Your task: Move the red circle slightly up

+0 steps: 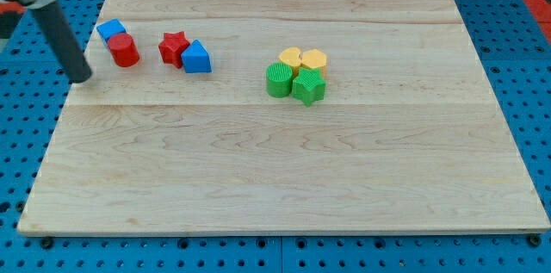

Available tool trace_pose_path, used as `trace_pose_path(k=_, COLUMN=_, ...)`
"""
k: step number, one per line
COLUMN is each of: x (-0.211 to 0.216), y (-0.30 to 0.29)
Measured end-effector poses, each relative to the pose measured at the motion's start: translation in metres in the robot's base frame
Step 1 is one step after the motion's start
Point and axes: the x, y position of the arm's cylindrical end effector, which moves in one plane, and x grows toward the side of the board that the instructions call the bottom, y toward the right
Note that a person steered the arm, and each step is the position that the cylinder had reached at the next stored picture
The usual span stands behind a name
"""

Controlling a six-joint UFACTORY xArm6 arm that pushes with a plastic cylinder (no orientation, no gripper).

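The red circle is a short red cylinder near the board's top left. A blue cube touches it on its upper left. My tip is the lower end of the dark rod. It rests on the board to the left of and slightly below the red circle, a short gap away, not touching it.
A red star and a blue block touch each other to the right of the red circle. Two yellow blocks and two green blocks cluster near the board's middle. The wooden board lies on a blue pegboard.
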Motion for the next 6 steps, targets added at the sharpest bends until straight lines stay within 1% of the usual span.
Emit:
trace_pose_path(k=1, x=-0.022, y=0.002)
trace_pose_path(k=2, x=-0.03, y=0.017)
trace_pose_path(k=3, x=-0.03, y=0.045)
trace_pose_path(k=4, x=-0.03, y=0.088)
trace_pose_path(k=5, x=-0.019, y=0.09)
trace_pose_path(k=6, x=-0.012, y=0.035)
